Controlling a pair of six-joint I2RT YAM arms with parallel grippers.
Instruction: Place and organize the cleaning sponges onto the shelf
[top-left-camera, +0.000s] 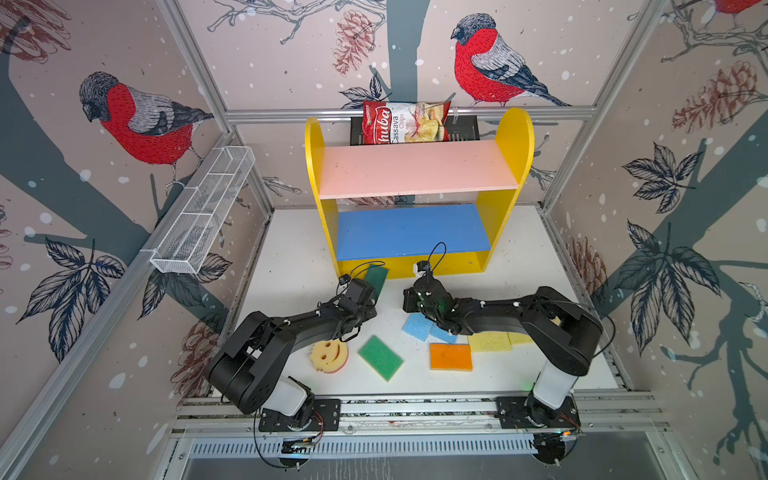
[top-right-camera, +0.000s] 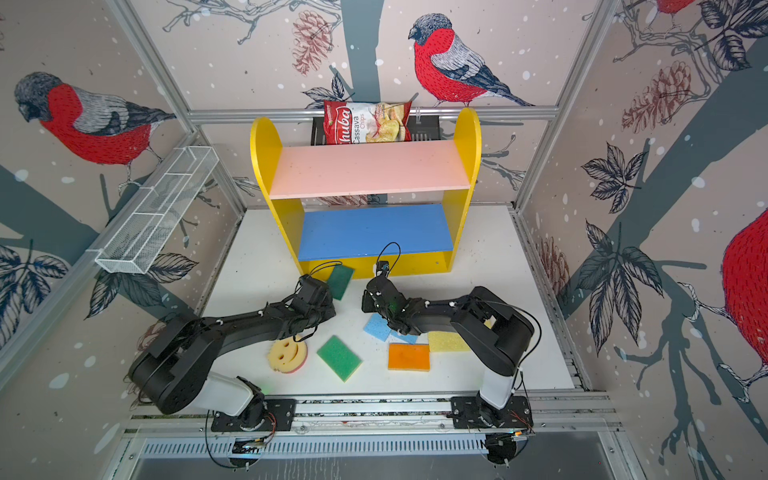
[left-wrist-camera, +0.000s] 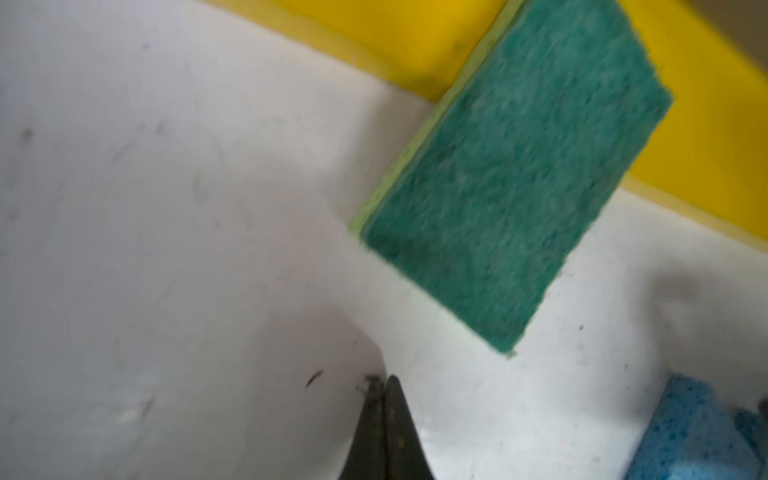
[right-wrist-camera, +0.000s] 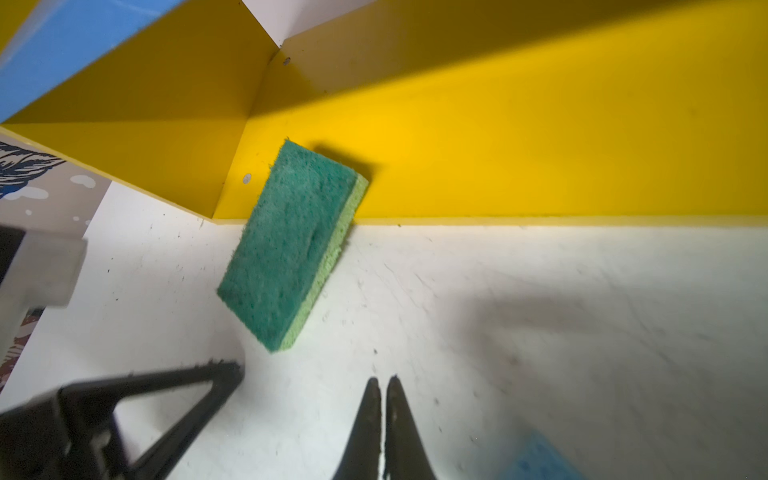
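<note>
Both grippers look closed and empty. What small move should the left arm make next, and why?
Probably open the left gripper: its jaws are shut on nothing, and the dark green rectangular foam sponge lies just ahead, one end on the wooden shelf's yellow base board, the other on the white table.

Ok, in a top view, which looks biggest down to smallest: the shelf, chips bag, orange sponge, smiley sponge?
1. shelf
2. chips bag
3. orange sponge and smiley sponge: they look about alike, so no ranking.
</note>
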